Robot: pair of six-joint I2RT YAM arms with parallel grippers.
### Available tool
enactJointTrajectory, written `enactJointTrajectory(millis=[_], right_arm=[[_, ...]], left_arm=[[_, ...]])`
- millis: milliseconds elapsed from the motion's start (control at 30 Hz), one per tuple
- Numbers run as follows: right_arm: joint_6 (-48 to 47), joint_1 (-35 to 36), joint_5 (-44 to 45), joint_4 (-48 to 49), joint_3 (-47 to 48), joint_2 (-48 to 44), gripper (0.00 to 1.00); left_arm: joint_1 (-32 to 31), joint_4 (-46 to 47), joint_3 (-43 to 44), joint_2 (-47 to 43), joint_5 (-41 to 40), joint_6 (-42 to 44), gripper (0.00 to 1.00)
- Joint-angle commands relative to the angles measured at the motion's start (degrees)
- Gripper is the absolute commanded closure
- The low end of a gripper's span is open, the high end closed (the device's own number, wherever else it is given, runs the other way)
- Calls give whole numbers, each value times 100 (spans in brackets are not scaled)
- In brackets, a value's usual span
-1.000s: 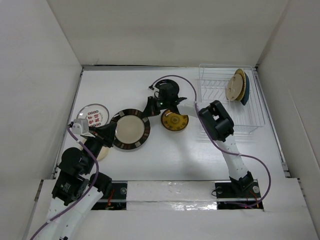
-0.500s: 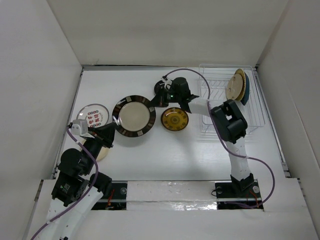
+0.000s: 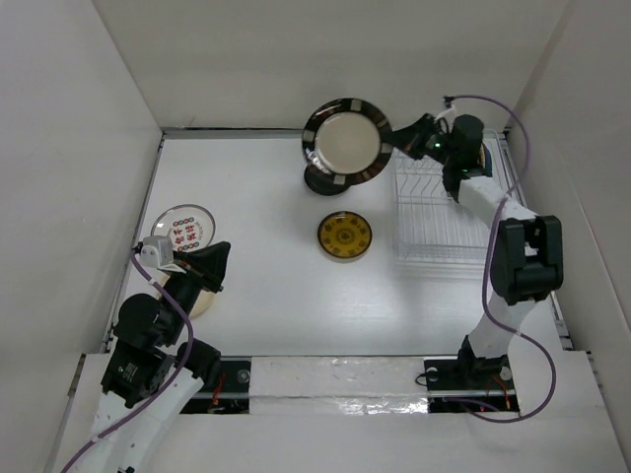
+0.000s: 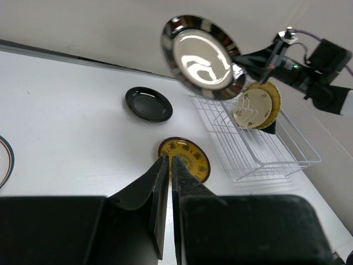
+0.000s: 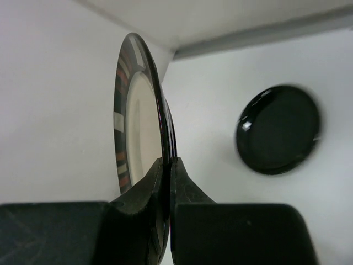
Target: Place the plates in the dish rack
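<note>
My right gripper [image 3: 392, 146] is shut on the rim of the cream plate with the brown striped rim [image 3: 345, 143] and holds it on edge in the air, just left of the white wire dish rack [image 3: 449, 212]. The right wrist view shows the pads [image 5: 157, 174] pinching that rim [image 5: 135, 110]. Three plates [image 4: 253, 105] stand in the rack's far end. A glossy black plate [image 4: 148, 104], a yellow-patterned plate [image 3: 344, 236] and a white plate with red marks [image 3: 184, 227] lie on the table. My left gripper [image 3: 219, 266] is shut and empty.
A cream dish [image 3: 202, 301] lies partly under my left arm near the table's left front. White walls enclose the table on three sides. The black plate [image 3: 317, 183] sits almost under the lifted plate.
My right arm has lifted the striped-rim plate off the table's left middle and carried it up and right, to beside the rack. The left arm has not moved.
</note>
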Motion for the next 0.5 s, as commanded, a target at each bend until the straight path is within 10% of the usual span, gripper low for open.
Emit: enactJointTrajectory(millis=[0, 467], right_arm=[[111, -705, 488, 395, 86, -942, 100], [-2269, -1717, 3678, -2365, 727, -2323, 100]], left_arm=[[17, 231, 77, -27, 102, 12, 96], [17, 310, 69, -106, 365, 65, 96]])
